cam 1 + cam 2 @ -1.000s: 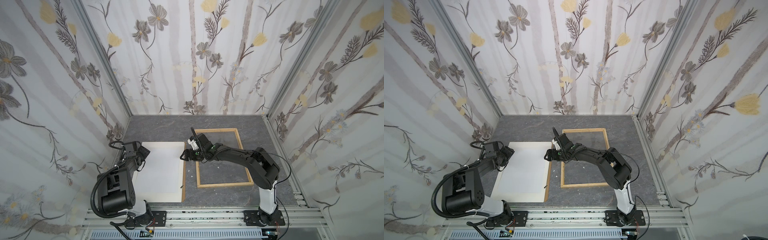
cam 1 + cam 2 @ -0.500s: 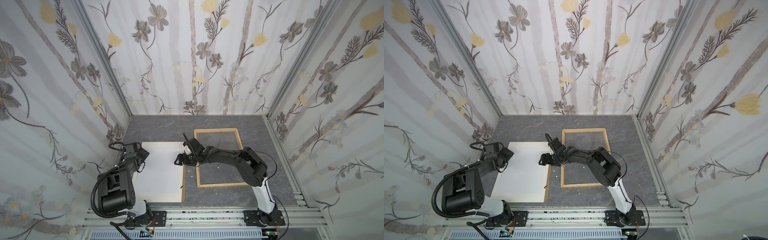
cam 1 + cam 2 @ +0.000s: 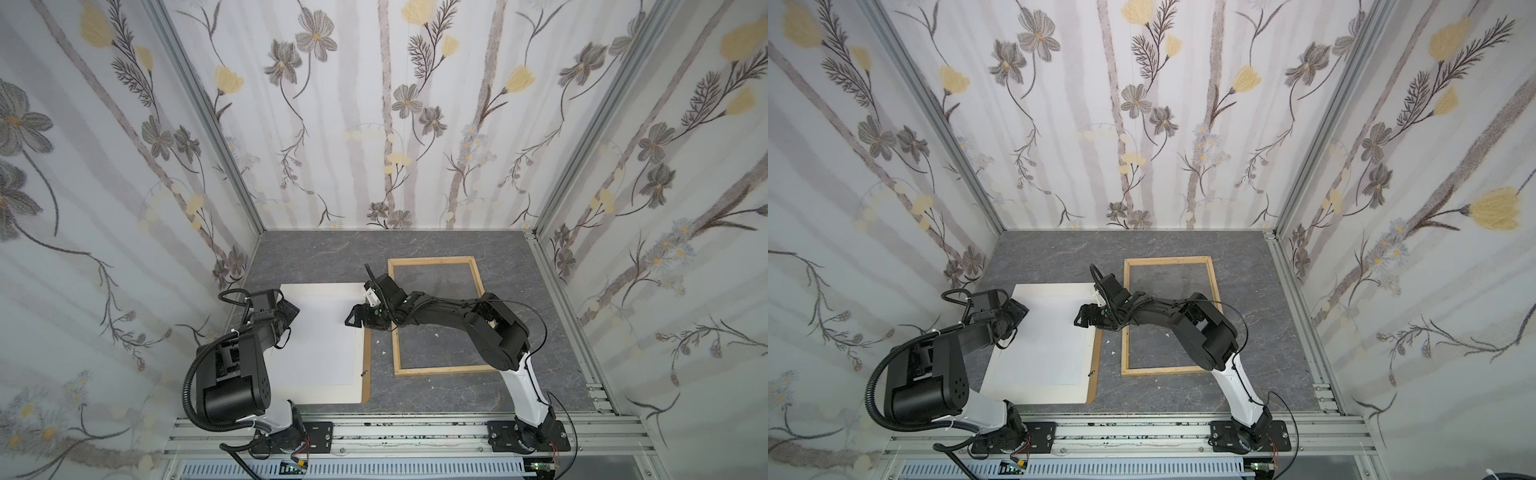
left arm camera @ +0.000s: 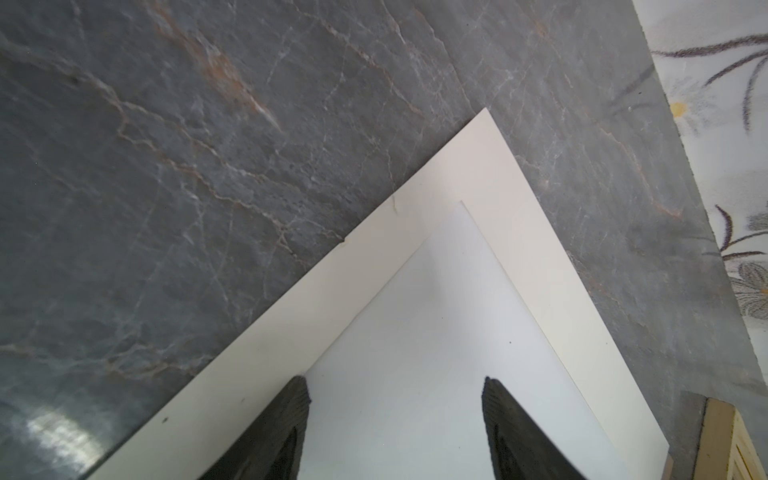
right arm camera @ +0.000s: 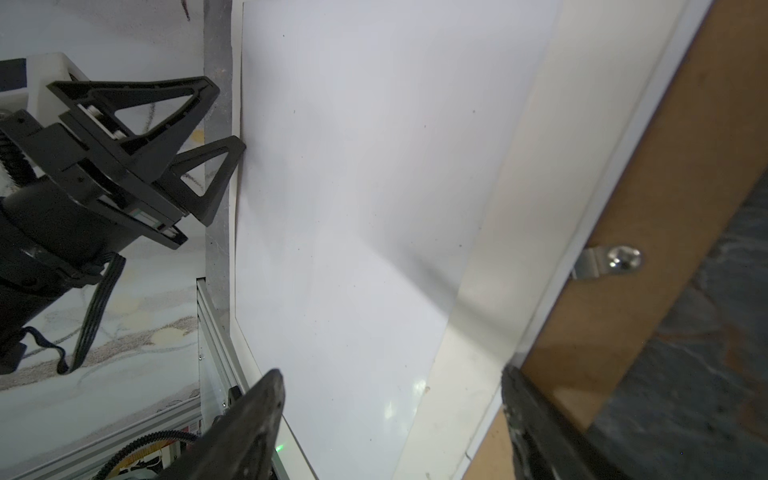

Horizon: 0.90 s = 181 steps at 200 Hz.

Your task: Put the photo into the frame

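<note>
Since a second ago the right gripper has moved slightly left, to the right edge of the photo. The left arm has shifted slightly.

Top views:
- In both top views the photo lies white side up on a cream mat board. Under the mat board a brown backing panel shows as a strip along the right side. The whole stack lies left of the frame on the grey table.
- The frame lies flat with bare table inside it, just beside the stack.
- The left gripper sits low at the photo's far left corner.
- The right gripper is over the photo's right margin.

Left wrist:
- The jaws are spread, with nothing between them, over a corner of the photo.
- The mat board borders that corner.
- A corner of the frame shows at the edge of the view.

Right wrist:
- The jaws are spread wide, gripping nothing, and straddle the photo's edge, the mat board and the backing panel.
- A metal clip sits on the panel.
- Across the sheet the left gripper also stands spread, with one fingertip against the stack's edge.
</note>
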### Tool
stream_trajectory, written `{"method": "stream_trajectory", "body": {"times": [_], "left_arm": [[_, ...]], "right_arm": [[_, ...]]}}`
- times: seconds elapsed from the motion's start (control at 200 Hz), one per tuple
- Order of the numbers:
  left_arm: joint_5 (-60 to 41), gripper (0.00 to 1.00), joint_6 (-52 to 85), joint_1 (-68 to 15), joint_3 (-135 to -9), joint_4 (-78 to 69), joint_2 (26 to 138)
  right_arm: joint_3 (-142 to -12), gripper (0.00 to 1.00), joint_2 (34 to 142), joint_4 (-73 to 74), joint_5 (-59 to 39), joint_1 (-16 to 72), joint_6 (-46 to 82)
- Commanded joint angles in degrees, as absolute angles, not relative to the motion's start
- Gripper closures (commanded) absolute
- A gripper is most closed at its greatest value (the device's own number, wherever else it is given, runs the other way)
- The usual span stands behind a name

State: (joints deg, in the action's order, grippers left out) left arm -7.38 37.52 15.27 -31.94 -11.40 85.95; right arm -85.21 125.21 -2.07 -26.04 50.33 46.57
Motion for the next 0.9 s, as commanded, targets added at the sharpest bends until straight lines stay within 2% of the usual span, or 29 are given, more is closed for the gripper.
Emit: {"method": "stream_trajectory", "body": {"times": [0.0,0.645,0.899], "left_arm": [[-11.75,0.31,39.28,14.69,-29.78,-11.74,86.13],[-16.78,0.32,42.62,9.70,-23.27,-15.38,82.20],[-12.56,0.32,40.26,9.84,-25.73,-9.75,78.01]], "right_arm": [[-85.27,0.18,125.94,-3.43,-23.81,50.19,48.11],[-84.99,0.18,125.10,2.23,-26.98,47.44,49.37],[-84.49,0.18,125.46,1.72,-26.92,47.39,49.74]]}}
